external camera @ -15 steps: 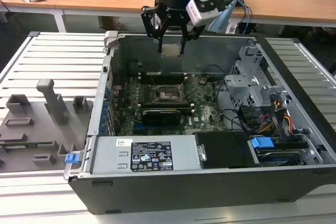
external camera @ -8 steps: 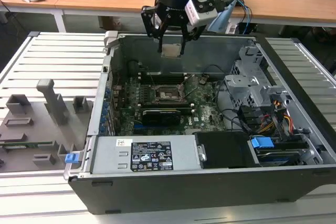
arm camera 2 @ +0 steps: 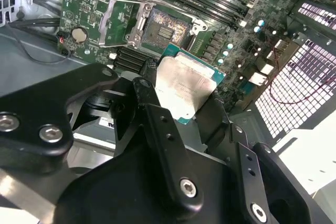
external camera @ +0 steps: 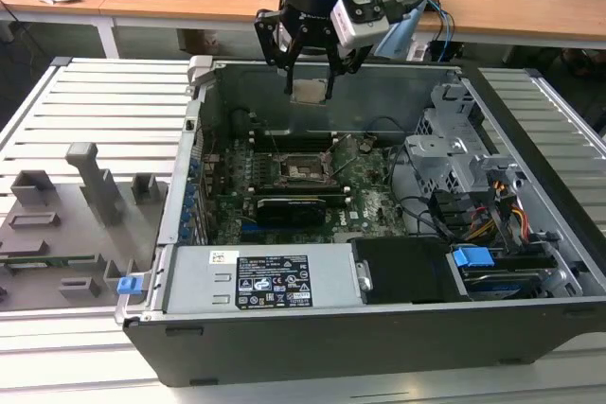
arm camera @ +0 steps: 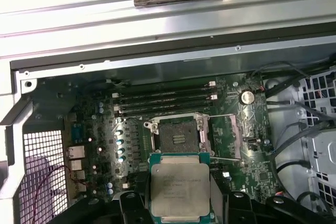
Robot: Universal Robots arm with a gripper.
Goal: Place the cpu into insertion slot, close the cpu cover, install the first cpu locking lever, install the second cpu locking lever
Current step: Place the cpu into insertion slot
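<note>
Gripper (external camera: pixel 311 80) hung above open case (external camera: pixel 312 342) — jaws closed on chip (arm camera: pixel 179 186), pinching opposite edges. Socket (arm camera: pixel 178 136) sat bare, below chip and well apart. Chip edges ran near parallel to socket rim — remaining gap judged mostly vertical.

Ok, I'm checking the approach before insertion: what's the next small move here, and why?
Probably lower it toward the insertion slot. The gripper holds the cpu well above the motherboard, and the slot lies uncovered below, its contacts showing. In the first wrist view the cpu's edges look roughly parallel to the slot's, so a descent with slight sideways trimming seems enough.
</note>
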